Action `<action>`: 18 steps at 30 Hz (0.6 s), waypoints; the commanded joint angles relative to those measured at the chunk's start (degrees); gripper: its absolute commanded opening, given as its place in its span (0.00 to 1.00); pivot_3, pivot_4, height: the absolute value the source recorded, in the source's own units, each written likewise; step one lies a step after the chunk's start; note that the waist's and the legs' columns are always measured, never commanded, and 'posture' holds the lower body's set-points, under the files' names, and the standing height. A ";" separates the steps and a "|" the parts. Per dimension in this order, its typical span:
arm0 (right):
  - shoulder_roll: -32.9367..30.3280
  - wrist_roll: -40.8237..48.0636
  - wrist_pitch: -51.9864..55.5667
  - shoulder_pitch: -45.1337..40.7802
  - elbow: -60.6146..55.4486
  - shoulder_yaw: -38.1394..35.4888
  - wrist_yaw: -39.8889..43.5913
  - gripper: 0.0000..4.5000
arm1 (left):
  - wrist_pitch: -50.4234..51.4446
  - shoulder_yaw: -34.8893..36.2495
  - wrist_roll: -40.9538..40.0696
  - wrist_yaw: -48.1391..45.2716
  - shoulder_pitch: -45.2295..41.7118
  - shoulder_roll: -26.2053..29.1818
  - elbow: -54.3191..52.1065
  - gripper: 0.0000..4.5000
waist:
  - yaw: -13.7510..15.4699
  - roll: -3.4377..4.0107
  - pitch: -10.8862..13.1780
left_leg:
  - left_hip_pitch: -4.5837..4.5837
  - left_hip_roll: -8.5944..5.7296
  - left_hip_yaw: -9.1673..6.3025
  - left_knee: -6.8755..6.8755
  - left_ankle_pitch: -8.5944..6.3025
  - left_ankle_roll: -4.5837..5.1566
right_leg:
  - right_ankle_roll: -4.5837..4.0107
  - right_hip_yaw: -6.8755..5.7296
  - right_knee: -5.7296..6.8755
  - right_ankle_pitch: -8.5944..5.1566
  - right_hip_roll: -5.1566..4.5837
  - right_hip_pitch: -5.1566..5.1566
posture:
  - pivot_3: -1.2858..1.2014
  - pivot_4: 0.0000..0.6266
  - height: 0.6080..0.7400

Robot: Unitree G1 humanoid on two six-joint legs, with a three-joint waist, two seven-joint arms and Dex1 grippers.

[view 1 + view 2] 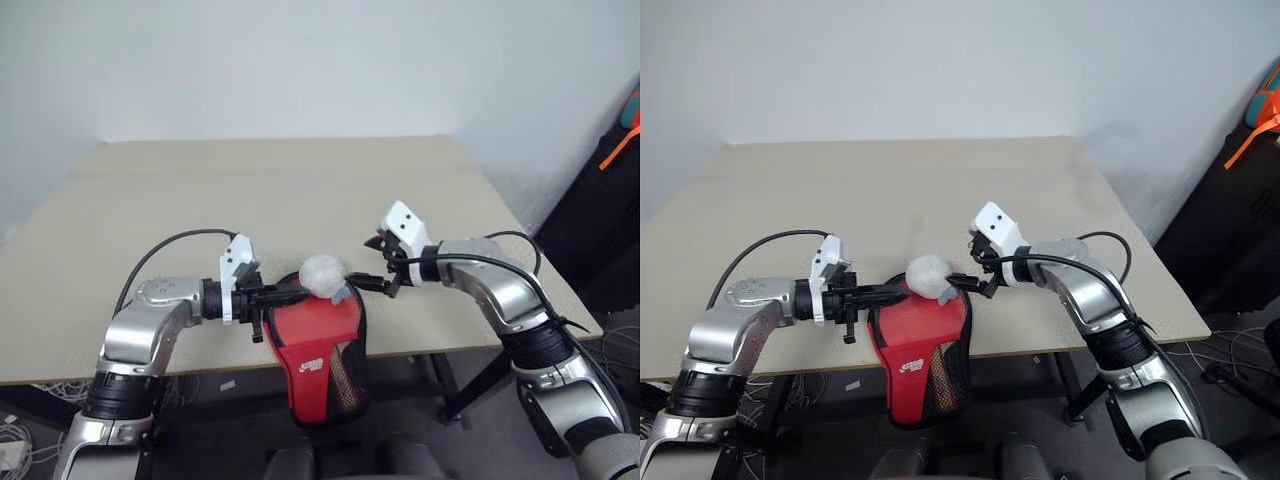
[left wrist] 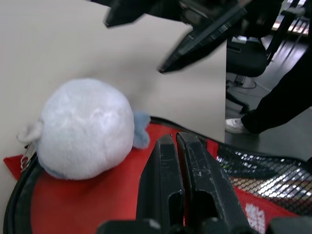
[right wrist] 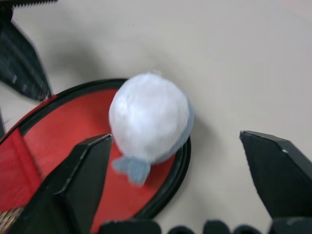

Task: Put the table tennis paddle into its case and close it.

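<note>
White label on red case point(image 1: 312, 364), print too small to read, maybe a logo

A wide beige table point(image 1: 300, 190) is seen, its matte top bare over most of its spread. At its near edge, toward six o'clock, the case point(image 1: 318, 345) is laid red side up, black edging around it; its rounded end rests on the tabletop while the mesh-pocket end with the white label hangs off the edge. A fluffy grey-white ball point(image 1: 325, 274) is set on the rounded end of the case, at the twelve o'clock side of it.
</note>
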 commanded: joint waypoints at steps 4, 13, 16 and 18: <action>4.40 -1.90 -4.17 -4.57 6.23 0.65 -1.53 0.99 | -3.53 -2.11 0.87 2.16 -0.11 -0.84 2.43 0.00 | -0.03 0.01 0.00 | 0.00 0.00 -0.01 0.00 0.00 0.00 | 0.00 -0.01 0.01 0.01 0.00 0.00 | 0.52 0.00 0.99; 9.04 -3.31 -6.74 -5.29 12.02 2.98 -0.74 0.99 | -4.06 -2.77 0.89 4.19 0.01 -1.26 2.99 0.00 | -0.03 0.02 0.00 | -0.01 0.00 -0.02 -0.02 0.00 0.00 | 0.00 -0.01 0.01 0.01 0.00 -0.01 | 0.52 0.00 0.99; 10.56 -4.04 -7.97 -5.37 14.61 3.64 -0.74 0.99 | -5.71 -3.46 2.75 5.79 -0.11 -1.30 3.64 0.00 | -0.07 0.02 0.00 | 0.00 0.00 -0.02 -0.02 0.00 0.00 | 0.00 -0.01 0.01 0.01 0.00 -0.01 | 0.52 0.00 0.99; 11.31 -4.97 -9.21 -5.46 16.72 4.15 -0.93 0.99 | -6.63 -3.69 3.19 6.08 0.07 -1.23 4.07 0.00 | -0.11 0.03 0.00 | 0.00 0.00 -0.01 -0.02 0.00 0.00 | 0.00 -0.01 0.01 0.01 0.01 -0.02 | 0.52 0.00 0.99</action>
